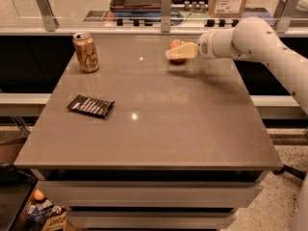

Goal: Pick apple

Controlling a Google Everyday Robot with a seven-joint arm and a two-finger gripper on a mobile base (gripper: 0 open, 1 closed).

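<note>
Item: apple (176,44), well right of the soda can (86,52), same far row. Gripper (174,53) overlapping it; closure we cannot tell. We judge it firm, smooth, light: take across widest middle.

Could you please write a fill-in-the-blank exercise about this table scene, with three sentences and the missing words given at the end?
1. The gripper is at the red ____ near the far edge of the table.
2. The can stands ____, not on its side.
3. Counting the dark packet, the table bears ____ things in all.

Missing words: apple; upright; three.
</note>
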